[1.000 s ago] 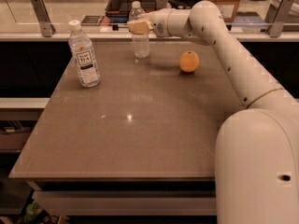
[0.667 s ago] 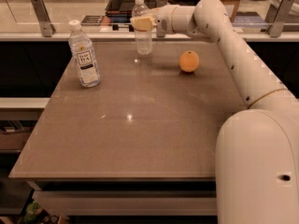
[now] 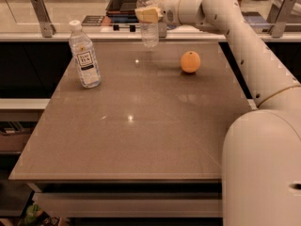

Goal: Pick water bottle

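The water bottle (image 3: 149,29), slim, clear and ribbed with a white cap, hangs in the air above the far edge of the table (image 3: 141,121). My gripper (image 3: 149,14) is shut on its upper part, reaching in from the right on the white arm. The bottle's base is clear of the tabletop. The bigger clear bottle (image 3: 84,55) with a white-and-black label stands upright at the left of the table.
An orange (image 3: 190,61) lies on the table right of the held bottle. Behind the table runs a counter with a rail and metal posts (image 3: 41,15), and a dark tray (image 3: 123,4). My arm spans the right side.
The gripper has lifted the water bottle off the table, rising with it. The labelled bottle and the orange have not moved.
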`<state>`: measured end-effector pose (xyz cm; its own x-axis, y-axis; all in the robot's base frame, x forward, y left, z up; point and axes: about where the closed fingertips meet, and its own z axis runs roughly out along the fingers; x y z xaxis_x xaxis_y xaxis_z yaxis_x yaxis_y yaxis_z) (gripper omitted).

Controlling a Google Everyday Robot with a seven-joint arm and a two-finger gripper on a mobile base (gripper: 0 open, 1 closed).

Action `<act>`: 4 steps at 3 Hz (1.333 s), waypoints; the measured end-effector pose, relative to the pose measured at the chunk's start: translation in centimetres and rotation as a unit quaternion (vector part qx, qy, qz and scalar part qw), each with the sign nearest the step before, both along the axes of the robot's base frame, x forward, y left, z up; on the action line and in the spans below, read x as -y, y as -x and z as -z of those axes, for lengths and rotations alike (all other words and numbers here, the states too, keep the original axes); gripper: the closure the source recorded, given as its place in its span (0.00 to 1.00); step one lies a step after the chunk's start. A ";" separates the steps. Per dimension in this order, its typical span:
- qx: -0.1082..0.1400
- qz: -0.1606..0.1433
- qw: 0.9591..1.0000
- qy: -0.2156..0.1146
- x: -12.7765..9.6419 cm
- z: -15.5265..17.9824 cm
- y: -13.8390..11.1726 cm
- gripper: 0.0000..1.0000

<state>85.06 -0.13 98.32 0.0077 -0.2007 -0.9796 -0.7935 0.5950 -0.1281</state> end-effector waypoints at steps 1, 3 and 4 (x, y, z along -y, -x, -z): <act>0.021 0.000 1.000 -0.004 0.8 -1.7 0.3 1.00; 0.062 -0.005 0.998 -0.012 1.6 -4.2 0.5 1.00; 0.076 -0.005 0.997 -0.009 1.7 -5.4 0.7 1.00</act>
